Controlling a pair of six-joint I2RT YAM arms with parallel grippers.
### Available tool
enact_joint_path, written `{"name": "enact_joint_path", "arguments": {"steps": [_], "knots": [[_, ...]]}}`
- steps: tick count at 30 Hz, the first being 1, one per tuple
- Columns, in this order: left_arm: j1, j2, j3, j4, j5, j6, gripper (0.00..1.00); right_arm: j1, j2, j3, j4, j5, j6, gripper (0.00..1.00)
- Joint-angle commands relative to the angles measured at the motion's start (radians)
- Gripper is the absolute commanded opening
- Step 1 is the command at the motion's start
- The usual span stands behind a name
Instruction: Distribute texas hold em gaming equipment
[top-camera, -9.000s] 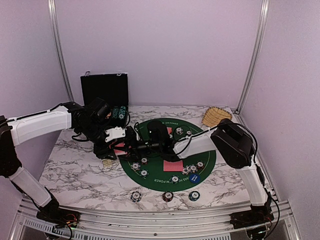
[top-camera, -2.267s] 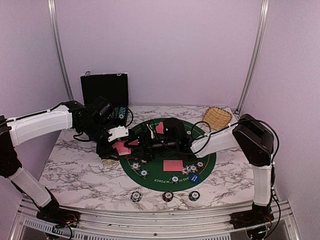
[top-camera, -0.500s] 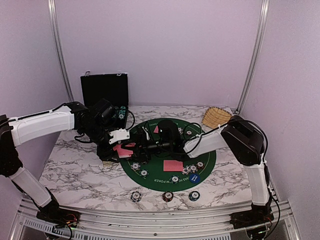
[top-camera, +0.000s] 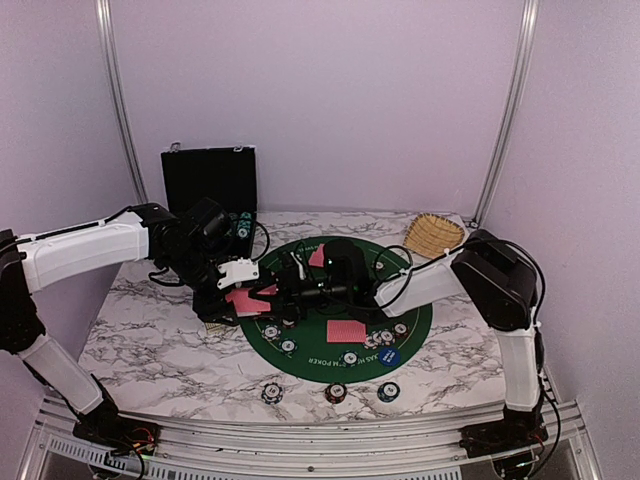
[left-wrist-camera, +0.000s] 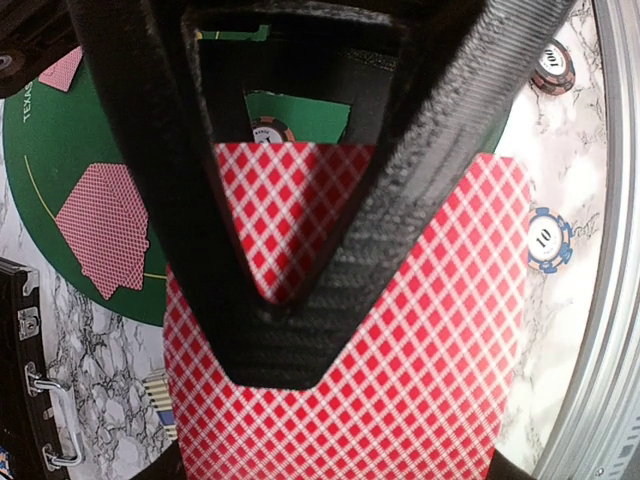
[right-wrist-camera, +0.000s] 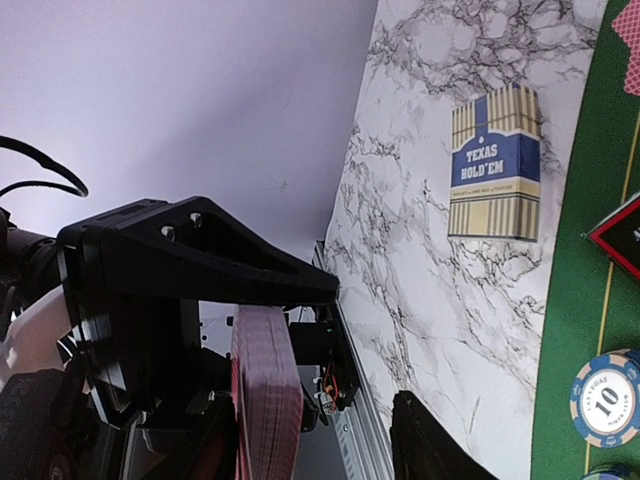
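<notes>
One marble desk (top-camera: 150, 340) is carrying a green mat (top-camera: 415, 318). At mat's left edge, L hand (top-camera: 232, 288) is clenching the red-backed deck (left-wrist-camera: 400, 380); R hand (top-camera: 287, 293) is hanging released, fingers spread beside deck's edge. Card box (right-wrist-camera: 495, 165) is lying on marble nearby; three chips (top-camera: 336, 392) are sitting along desk's near edge.

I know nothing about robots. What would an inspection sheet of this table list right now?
Surface: marble table with round green mat.
Job's things: deck of red-backed cards in left gripper; card pile, chips and blue button on mat; three chips at near edge.
Clutter: card box, black case, wicker basket.
Grippers: left gripper shut on deck; right gripper open at the deck.
Cables: black cables loop off both arms.
Surroundings: lilac walls, metal posts.
</notes>
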Motion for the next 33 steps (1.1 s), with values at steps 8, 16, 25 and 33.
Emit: {"name": "enact_joint_path", "arguments": {"steps": [8, 16, 25, 33], "knots": [[-0.002, -0.010, 0.004, 0.004, 0.001, 0.013, 0.11, -0.010, -0.079, -0.036, -0.025, 0.001, -0.011, 0.38], [-0.002, -0.007, 0.003, 0.006, -0.001, 0.013, 0.11, -0.015, -0.123, -0.080, -0.014, -0.002, 0.002, 0.42], [-0.001, 0.000, 0.011, 0.005, 0.004, 0.010, 0.11, -0.001, -0.120, -0.073, -0.037, -0.008, -0.004, 0.47], [-0.002, -0.001, 0.012, 0.004, 0.000, 0.010, 0.11, 0.006, -0.106, -0.060, -0.050, -0.016, 0.001, 0.33]]}}
